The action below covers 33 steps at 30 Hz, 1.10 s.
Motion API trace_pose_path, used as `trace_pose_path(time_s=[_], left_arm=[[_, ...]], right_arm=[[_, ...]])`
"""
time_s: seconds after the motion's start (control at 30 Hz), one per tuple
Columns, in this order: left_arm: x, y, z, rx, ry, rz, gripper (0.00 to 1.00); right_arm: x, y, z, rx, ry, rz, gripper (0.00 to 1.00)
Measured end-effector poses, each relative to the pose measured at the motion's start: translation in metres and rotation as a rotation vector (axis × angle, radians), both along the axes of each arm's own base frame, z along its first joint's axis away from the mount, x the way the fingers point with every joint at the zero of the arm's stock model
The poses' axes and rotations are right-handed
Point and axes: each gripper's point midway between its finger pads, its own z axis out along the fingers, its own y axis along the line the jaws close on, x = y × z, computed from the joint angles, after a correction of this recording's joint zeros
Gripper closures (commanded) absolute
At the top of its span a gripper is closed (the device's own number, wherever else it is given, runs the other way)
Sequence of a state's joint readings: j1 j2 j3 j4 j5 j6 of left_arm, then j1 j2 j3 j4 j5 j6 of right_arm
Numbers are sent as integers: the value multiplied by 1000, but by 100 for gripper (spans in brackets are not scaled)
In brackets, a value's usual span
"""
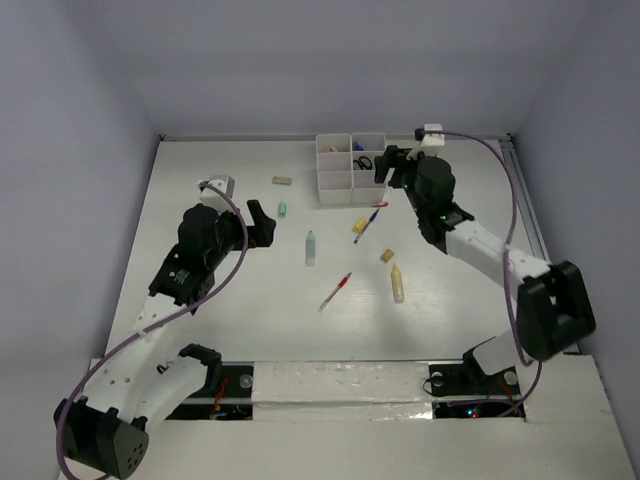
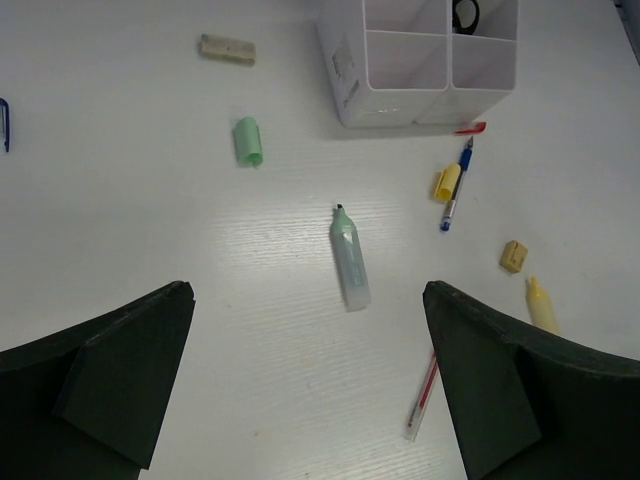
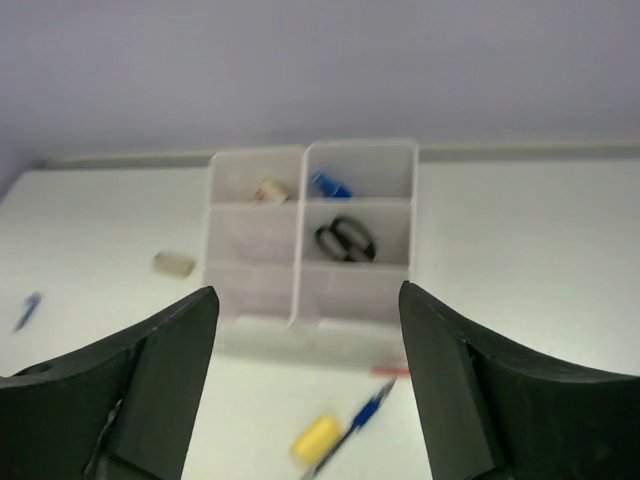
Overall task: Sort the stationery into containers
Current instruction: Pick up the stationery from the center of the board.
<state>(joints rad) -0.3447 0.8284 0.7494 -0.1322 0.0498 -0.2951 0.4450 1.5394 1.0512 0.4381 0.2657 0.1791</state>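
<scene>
The white organizer tray (image 1: 352,172) stood toward 12 o'clock on the table (image 1: 270,330), close to the far wall. The right gripper (image 1: 385,168) hovered at the tray's 3 o'clock edge, its jaws spread wide and holding nothing. Its wrist camera showed black scissors (image 3: 345,240) in the middle right compartment, a small blue piece (image 3: 328,184) in the far right one and a cream eraser (image 3: 270,190) in the far left one. The left gripper (image 1: 262,222) hung at about 9 o'clock from the table's centre, also released and empty, with its fingers (image 2: 120,370) well apart above the surface. The other stationery lay loose on the table. A pale-green marker (image 1: 311,248) lay near the centre with its dark tip bare, and a green cap (image 1: 282,209) sat apart at its 11 o'clock. A beige eraser (image 1: 282,181) lay at the tray's 9 o'clock. At the tray's 6 o'clock a blue pen (image 1: 372,217) lay against a yellow cap (image 1: 360,226), with a small red piece (image 2: 470,128) by the tray's near wall. A red pen (image 1: 336,291) lay at the marker's 5 o'clock. A small beige eraser (image 1: 388,256) and a yellow marker (image 1: 398,283) lay toward its 3 and 4 o'clock.
</scene>
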Motion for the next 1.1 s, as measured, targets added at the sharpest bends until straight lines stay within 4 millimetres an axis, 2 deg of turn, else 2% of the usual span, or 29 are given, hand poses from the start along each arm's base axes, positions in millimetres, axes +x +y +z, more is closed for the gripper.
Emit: trace_pose_path(time_s=[0.07,0.13,0.23,0.37,0.47,0.6,0.67,0.77,0.9,1.0,1.1], left_arm=[[6,0,-6,2,27,9,1],[13,-4,-9,-3,56,11,1],[31,-13,-8,-22,91,15,1],[55,-25,-22,-60,148,32,1],[71,-28,-43,-72,198,71,2],[95,-25,-81,-36,264,146,4],[111,-25,-93,-6,282,174,4],[149,-28,-97,55,271,193,4],[214,-43,-97,122,223,179,4],[239,-45,-112,192,218,166,4],[253,-42,-133,266,248,158,4]], right_arm=[[-28,-2,6,57,19,44,17],[-54,-4,-1,89,61,82,16],[-86,-7,-21,106,140,129,16],[-118,-9,-38,119,210,177,16],[-134,-12,-35,142,198,199,16],[-146,-15,-32,168,181,208,17],[-147,-15,-33,177,180,212,17],[-149,-15,-37,183,185,214,17],[-152,-16,-41,189,190,212,17],[-152,-16,-39,195,186,212,18],[-153,-16,-38,200,182,212,18]])
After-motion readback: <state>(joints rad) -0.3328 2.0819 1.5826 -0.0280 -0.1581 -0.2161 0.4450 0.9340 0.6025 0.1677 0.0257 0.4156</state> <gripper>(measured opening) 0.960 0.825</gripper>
